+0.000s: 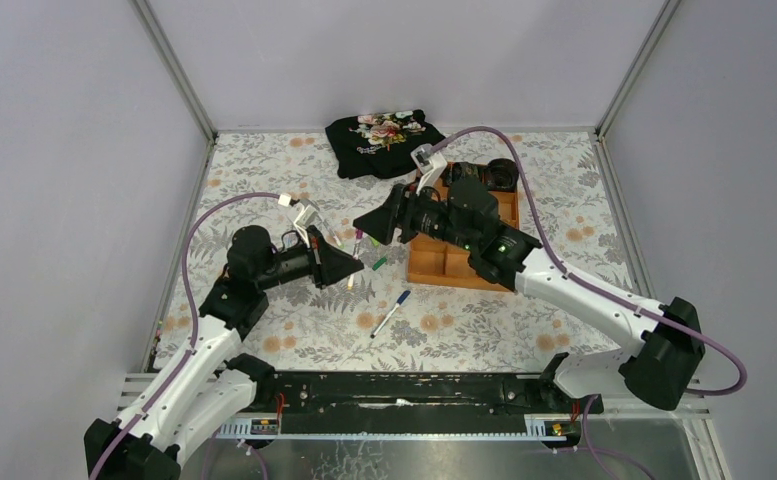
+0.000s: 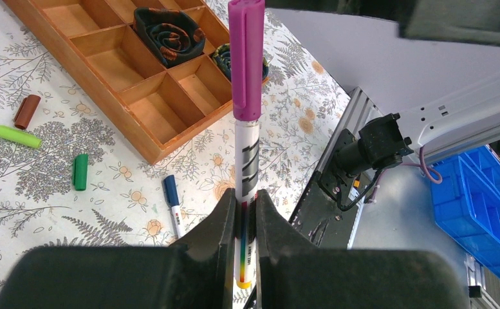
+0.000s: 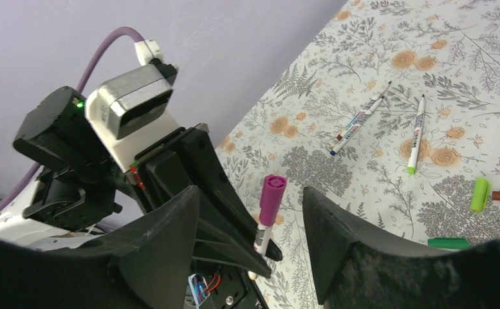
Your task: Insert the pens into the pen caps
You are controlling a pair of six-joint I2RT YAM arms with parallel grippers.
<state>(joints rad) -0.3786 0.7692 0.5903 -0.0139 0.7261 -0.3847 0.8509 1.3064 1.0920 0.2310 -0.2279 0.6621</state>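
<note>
Left gripper [image 2: 242,207] is clamped tight on a white pen [image 2: 248,161] — the barrel is pinched low, with a magenta cap [image 2: 247,61] fitted on the far end. The pen is held up just left of the wooden tray [image 2: 143,147]. Right gripper [image 3: 250,193] is spread wide and nothing is gripped — the capped end is seen between its fingers, untouched. A dark red cap [image 2: 26,111], light green cap [image 2: 15,136] and dark green cap [image 2: 80,171] are scattered left of the tray. A blue-capped pen [image 2: 173,199] is laid off its near-left corner.
</note>
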